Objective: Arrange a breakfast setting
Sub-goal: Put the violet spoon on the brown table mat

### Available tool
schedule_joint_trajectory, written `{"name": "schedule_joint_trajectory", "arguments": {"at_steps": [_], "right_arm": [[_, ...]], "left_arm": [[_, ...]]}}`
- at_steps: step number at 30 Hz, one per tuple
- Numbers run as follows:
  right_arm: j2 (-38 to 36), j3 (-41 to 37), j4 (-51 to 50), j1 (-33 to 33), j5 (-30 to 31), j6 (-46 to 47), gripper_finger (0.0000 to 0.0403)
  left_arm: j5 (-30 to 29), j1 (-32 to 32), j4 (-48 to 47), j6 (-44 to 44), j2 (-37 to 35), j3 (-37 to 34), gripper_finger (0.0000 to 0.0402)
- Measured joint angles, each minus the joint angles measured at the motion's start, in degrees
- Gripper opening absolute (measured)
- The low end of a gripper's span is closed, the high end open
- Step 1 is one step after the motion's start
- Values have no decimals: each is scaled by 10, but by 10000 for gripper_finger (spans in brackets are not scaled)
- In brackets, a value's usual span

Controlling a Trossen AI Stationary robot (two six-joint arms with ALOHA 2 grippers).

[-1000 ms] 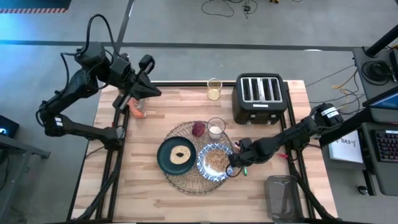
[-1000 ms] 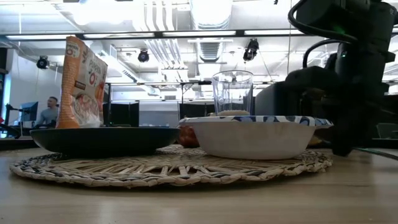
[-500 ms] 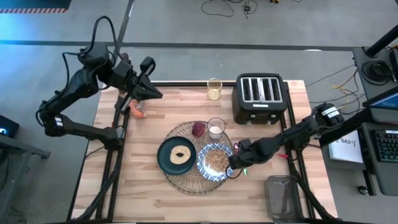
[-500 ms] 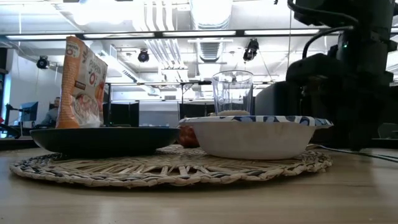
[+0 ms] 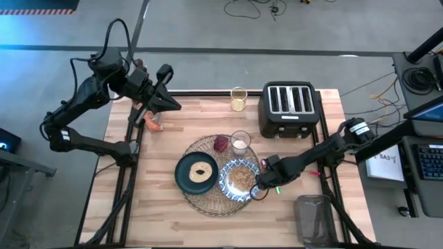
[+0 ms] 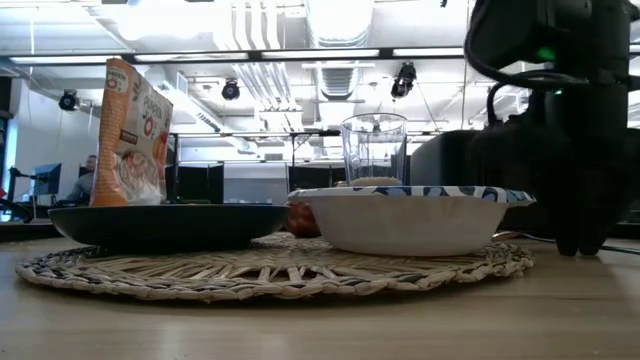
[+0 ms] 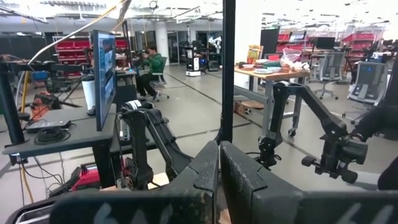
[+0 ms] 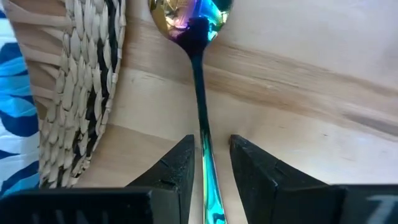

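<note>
A round straw placemat lies mid-table. On it sit a dark teal plate, a blue-and-white bowl with cereal, and a clear glass. The green-handled spoon lies flat on the wood just right of the placemat, its shiny bowl end by the mat's rim. My right gripper points down over the spoon, open, a finger on each side of the handle. It also shows beside the bowl, as my right gripper. My left gripper is shut, raised above the table's far left corner. My right gripper stands astride the spoon's handle from above, its fingers along the handle's two sides. The handle lies close by one finger; whether they touch I cannot tell. The spoon rests flat on the table.
A black four-slot toaster stands at the far right, with a small jar beside it. An orange packet stands at the far left. A dark red item sits on the placemat by the glass. A clear container is at the near right.
My right gripper has opened and is closing again on the spoon, which now lies on the table beside the placemat. Its wrist has tipped a little while it stayed low over the handle.
</note>
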Motion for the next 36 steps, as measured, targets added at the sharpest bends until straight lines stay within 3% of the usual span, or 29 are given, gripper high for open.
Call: {"name": "schedule_joint_trajectory", "arguments": {"at_steps": [5, 10, 17, 22, 29, 36], "right_arm": [[38, 52, -86, 0, 12, -42, 92], [80, 87, -110, 0, 13, -86, 83], [99, 117, -140, 0, 14, -124, 19], [68, 113, -144, 0, 12, -129, 12], [-27, 93, -136, -1, 11, -106, 10], [-107, 6, 37, 0, 17, -62, 9]], "left_arm": [[0, 0, -1, 14, 0, 0, 0], [0, 0, -1, 14, 0, 0, 0], [0, 0, -1, 12, 0, 0, 0], [-1, 0, -1, 12, 0, 0, 0], [-1, 0, 0, 12, 0, 0, 0], [-1, 0, -3, 12, 0, 0, 0]]}}
